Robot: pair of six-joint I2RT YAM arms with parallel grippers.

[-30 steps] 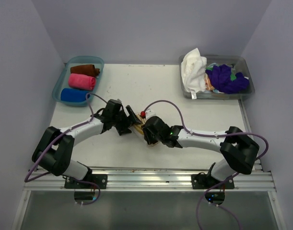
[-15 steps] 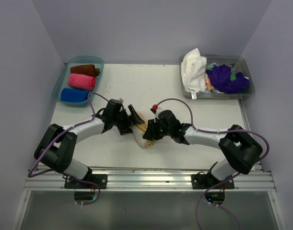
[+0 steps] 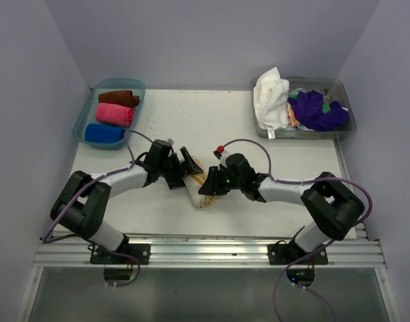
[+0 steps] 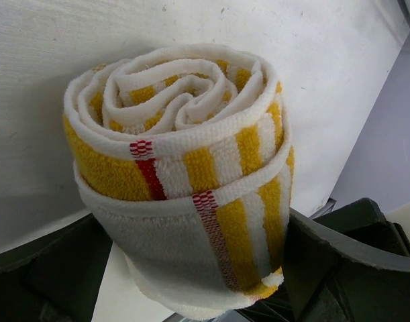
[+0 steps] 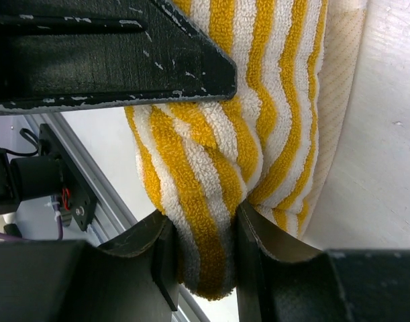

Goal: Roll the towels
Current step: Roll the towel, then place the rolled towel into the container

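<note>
Striped towel: the mustard-and-white striped towel (image 3: 201, 191) is wound into a tight spiral and sits mid-tabletop (image 3: 258, 147), between the two arms.
Right hand: our right hand (image 3: 214, 184) is clamped on the roll's lower end. The wrist view shows the cloth bunched between its fingers, which we judge keeps the roll from springing loose.
Left hand: our left hand (image 3: 185, 171) is spread wide, one finger on each side of the roll's end. The near finger stands clear; we cannot tell whether the far one touches.
Step in hand: we judge this roll finished and passing to the left hand.
Done so far: a brown roll (image 3: 119, 98), a pink roll (image 3: 115, 114) and a blue roll (image 3: 103, 133) lie side by side in the blue bin (image 3: 79, 124), far left.
Left to do: the white towel (image 3: 270, 100) and purple towel (image 3: 317, 111) lie loose in the clear bin (image 3: 305, 135), far right.
Risk: a grip on only one end could let the outer wrap uncoil.
</note>
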